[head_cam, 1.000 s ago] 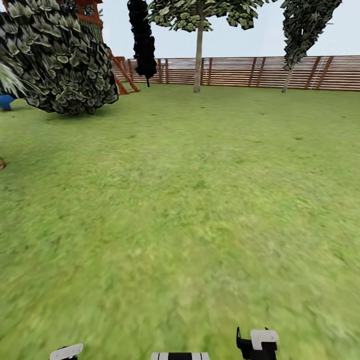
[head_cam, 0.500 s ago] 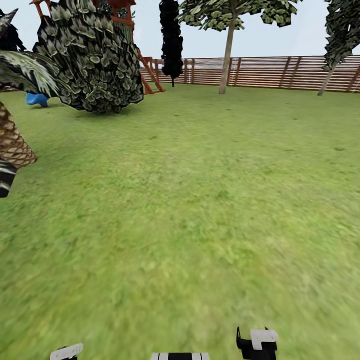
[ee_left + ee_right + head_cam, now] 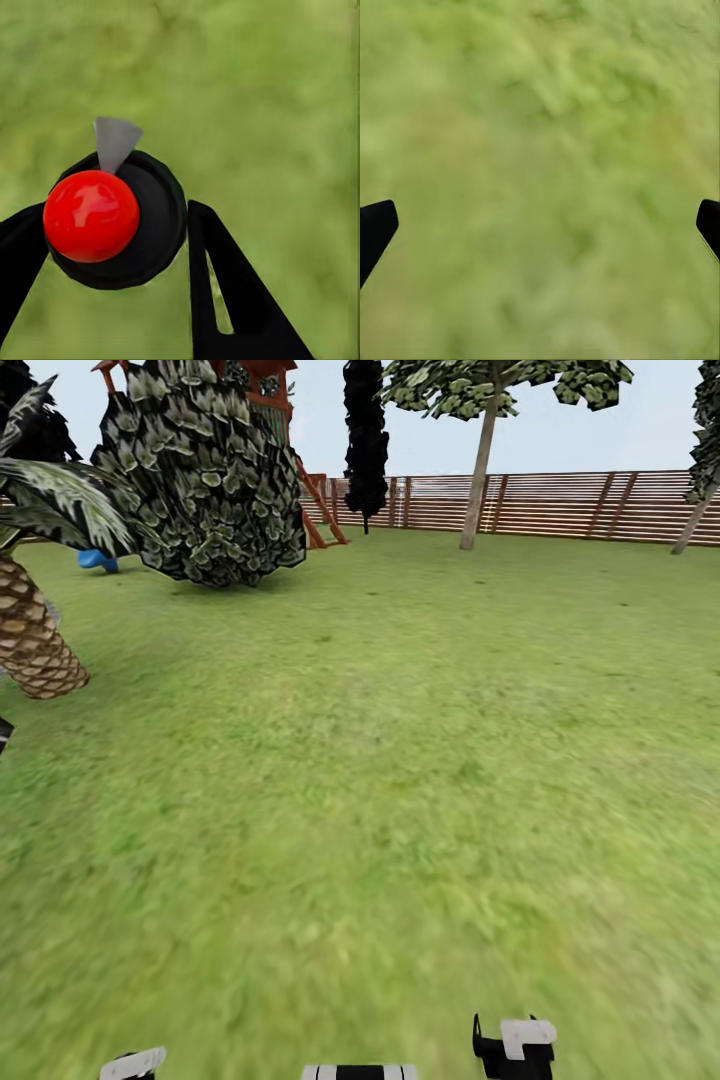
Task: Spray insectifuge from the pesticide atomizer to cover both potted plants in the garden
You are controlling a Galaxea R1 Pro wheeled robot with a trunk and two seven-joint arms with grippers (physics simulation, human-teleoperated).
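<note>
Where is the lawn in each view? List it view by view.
Head view: the lawn runs from the fence to the bottom edge.
Left wrist view: lawn behind the left gripper and the dark round object it grips.
Right wrist view: lawn between the tips of the right gripper.
Shared landmark: mottled green grass.

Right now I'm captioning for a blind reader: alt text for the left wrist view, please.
The left gripper is closed around a black round object with a glossy red ball and a small grey tip, over blurred green lawn.
</note>
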